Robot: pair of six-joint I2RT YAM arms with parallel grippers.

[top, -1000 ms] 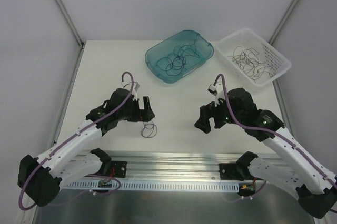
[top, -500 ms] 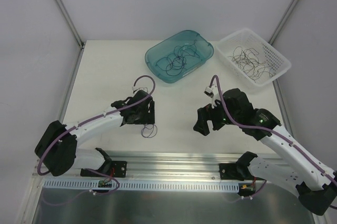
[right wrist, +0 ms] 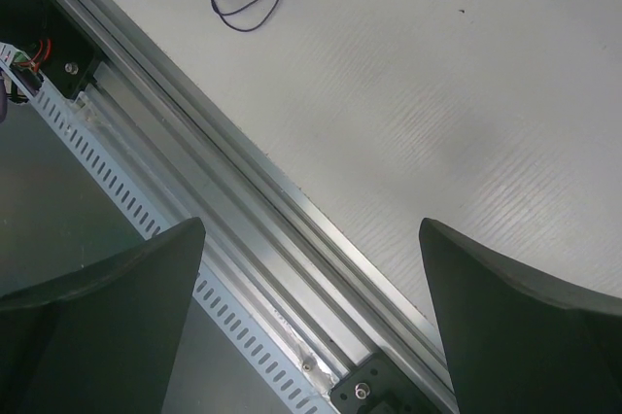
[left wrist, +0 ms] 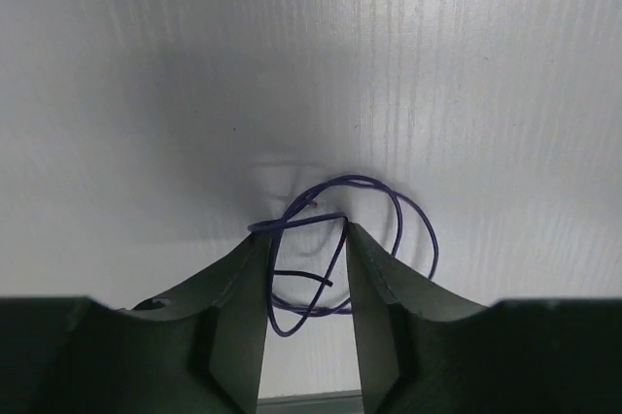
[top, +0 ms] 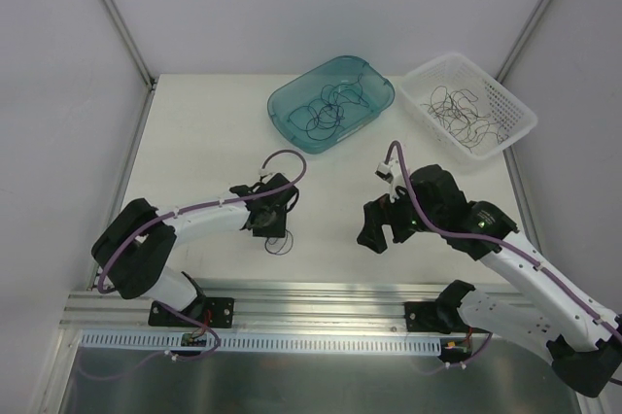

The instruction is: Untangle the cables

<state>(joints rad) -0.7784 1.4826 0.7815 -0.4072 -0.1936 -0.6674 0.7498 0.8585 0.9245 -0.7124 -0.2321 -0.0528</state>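
Top external: left pincer (top: 268,230) astride cable (top: 279,244), near table's front edge (top: 330,279).

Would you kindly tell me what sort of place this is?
Probably a robotics lab test cell: two arms bolted to an aluminium rail, plain white panels around the table, and a teal tray and white basket of thin cables.
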